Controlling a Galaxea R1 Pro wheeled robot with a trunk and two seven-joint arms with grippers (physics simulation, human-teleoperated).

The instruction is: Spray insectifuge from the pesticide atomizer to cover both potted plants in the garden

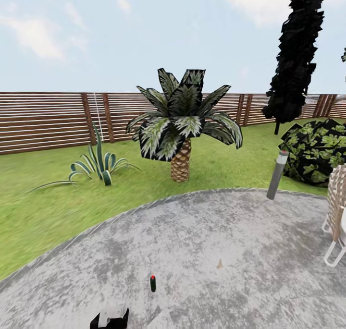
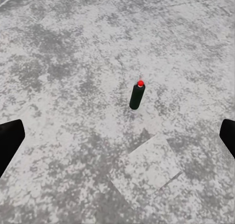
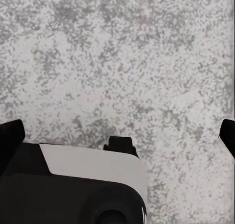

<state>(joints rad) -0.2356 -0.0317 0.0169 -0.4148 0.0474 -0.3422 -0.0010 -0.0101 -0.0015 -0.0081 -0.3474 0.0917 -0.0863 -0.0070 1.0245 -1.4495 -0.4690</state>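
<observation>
Pesticide atomizer point(image 2: 137, 96) stands upright on patio point(image 1: 216, 252), red top up; both jaws spread.

The head camera looks forward and slightly down across the stone patio point(image 1: 202, 252) toward the fence point(image 1: 43, 120). The left wrist camera faces steeply down at the same patio, close, with the pesticide atomizer point(image 2: 137, 95) ahead of the left pincer point(image 2: 117, 140). The right wrist camera looks down at paving, closer.
</observation>
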